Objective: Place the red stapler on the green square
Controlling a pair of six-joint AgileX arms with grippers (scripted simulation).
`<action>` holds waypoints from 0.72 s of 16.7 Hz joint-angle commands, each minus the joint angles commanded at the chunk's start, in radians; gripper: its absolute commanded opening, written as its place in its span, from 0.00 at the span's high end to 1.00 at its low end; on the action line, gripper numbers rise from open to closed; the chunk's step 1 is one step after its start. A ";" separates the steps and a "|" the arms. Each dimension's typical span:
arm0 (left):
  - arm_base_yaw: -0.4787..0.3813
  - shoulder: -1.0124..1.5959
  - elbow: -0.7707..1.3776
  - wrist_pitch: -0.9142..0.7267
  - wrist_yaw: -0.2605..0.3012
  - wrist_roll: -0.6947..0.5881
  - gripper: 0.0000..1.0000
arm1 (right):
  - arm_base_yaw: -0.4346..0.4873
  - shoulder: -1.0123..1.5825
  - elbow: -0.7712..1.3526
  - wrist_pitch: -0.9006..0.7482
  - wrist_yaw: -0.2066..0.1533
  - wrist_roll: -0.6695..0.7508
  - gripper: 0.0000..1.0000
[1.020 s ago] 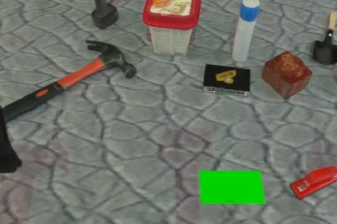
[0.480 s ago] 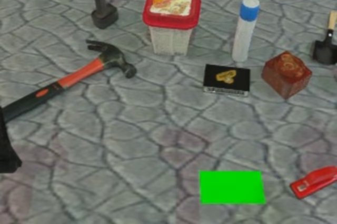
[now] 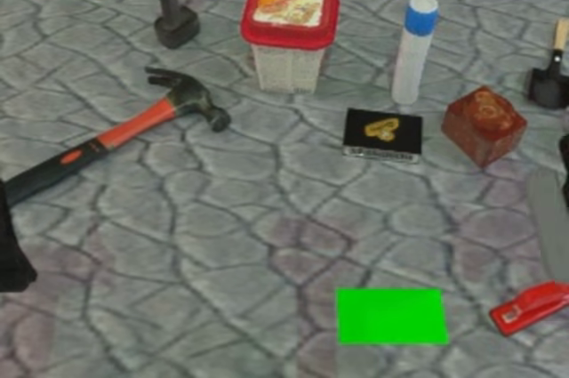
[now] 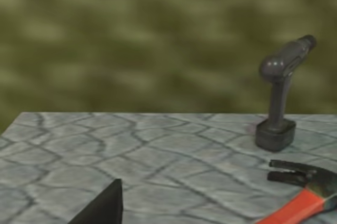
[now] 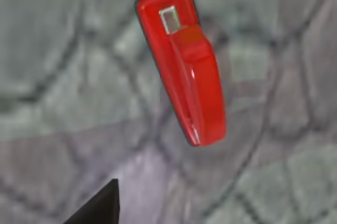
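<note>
The red stapler (image 3: 531, 307) lies flat near the table's front right corner, its white label end toward the green square (image 3: 391, 316). The square lies bare on the table a little to the stapler's left. My right arm (image 3: 553, 218) reaches in from the right edge, just behind the stapler. In the right wrist view the stapler (image 5: 184, 66) lies on the table below the camera. One dark fingertip (image 5: 102, 208) shows off to one side with nothing held. My left gripper (image 3: 11, 249) is parked at the left edge, one fingertip (image 4: 105, 205) showing.
A red-and-black hammer (image 3: 116, 138) lies at the left and a dark drill (image 3: 169, 4) at the back left. A red-lidded tub (image 3: 289, 31), a white bottle (image 3: 414, 49), a black box (image 3: 382, 134) and a brownish-red cube (image 3: 484, 124) stand behind the square.
My right arm has come into the top view at the right edge, behind the stapler. Stapler, square and left arm have not moved.
</note>
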 joint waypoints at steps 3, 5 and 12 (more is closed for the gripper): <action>0.000 0.000 0.000 0.000 0.000 0.000 0.00 | 0.039 0.153 0.117 -0.113 -0.001 -0.167 0.00; 0.000 0.000 0.000 0.000 0.000 0.000 0.00 | 0.055 0.217 0.167 -0.157 -0.001 -0.237 0.00; 0.000 0.000 0.000 0.000 0.000 0.000 0.00 | 0.056 0.237 0.183 -0.170 -0.002 -0.263 0.00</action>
